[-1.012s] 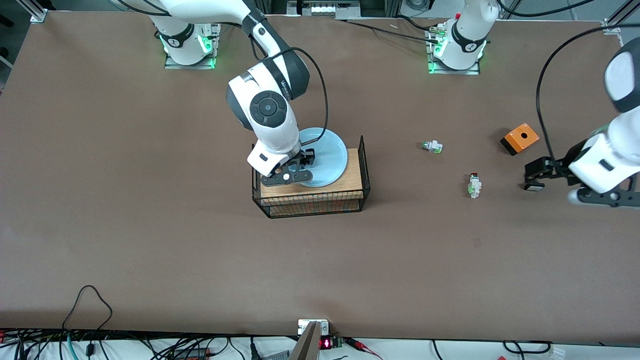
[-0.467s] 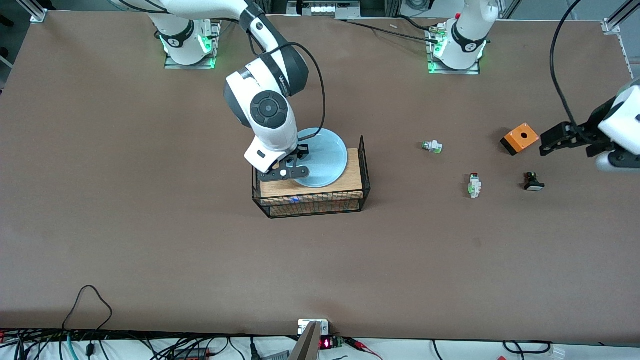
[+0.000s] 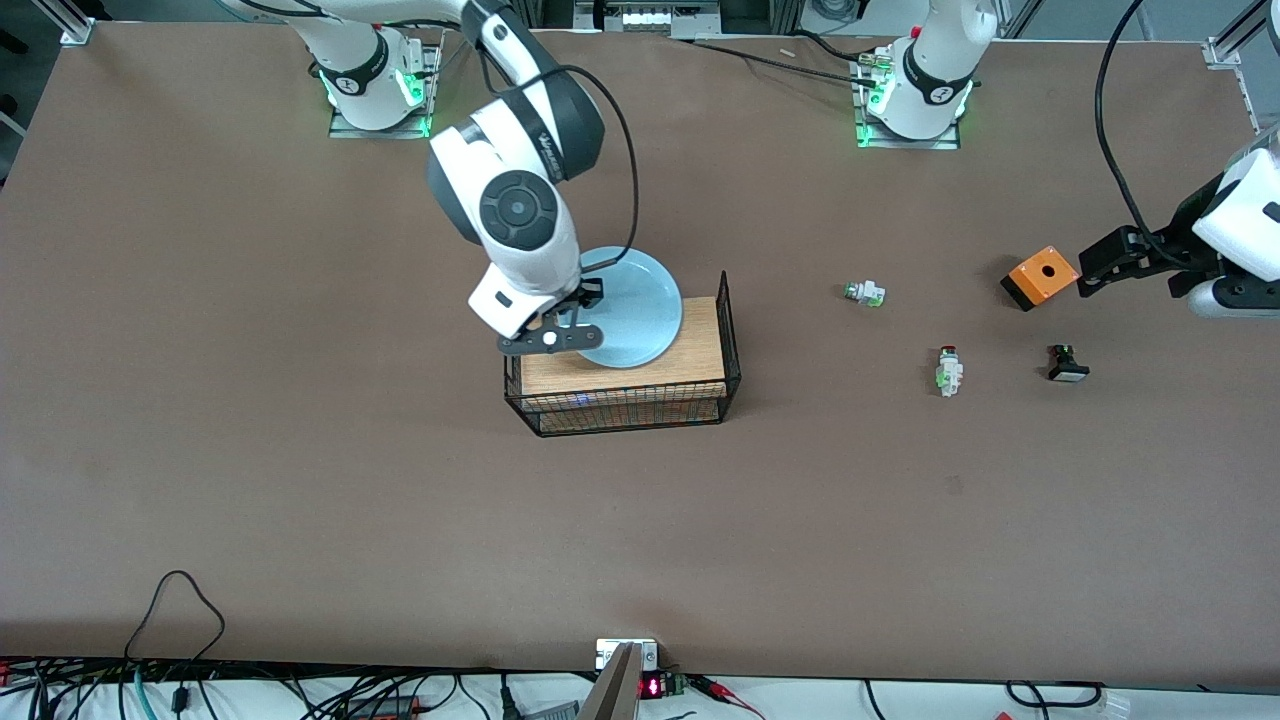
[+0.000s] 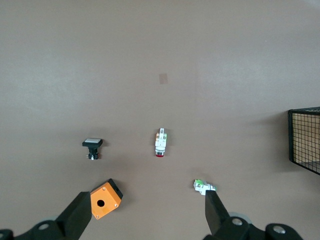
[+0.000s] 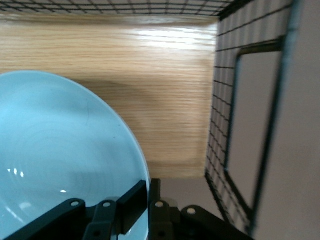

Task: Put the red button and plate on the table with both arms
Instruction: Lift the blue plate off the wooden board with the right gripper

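Note:
The light blue plate (image 3: 632,312) is held by its rim in my right gripper (image 3: 587,297), just over the wood top of the wire rack. The right wrist view shows the fingers (image 5: 131,200) clamped on the rim of the plate (image 5: 60,150). The red button (image 3: 947,369) lies on the table (image 3: 300,450) toward the left arm's end; it also shows in the left wrist view (image 4: 160,142). My left gripper (image 3: 1092,268) is open and empty, up over the table beside the orange box, and its own view shows it so (image 4: 147,210).
The wood-topped black wire rack (image 3: 700,385) stands mid-table. An orange box (image 3: 1040,277), a black part with a white cap (image 3: 1067,364) and a white-green part (image 3: 865,293) lie round the red button.
My left gripper rose further to beside the orange box. My right gripper moved with the plate slightly toward the right arm's end.

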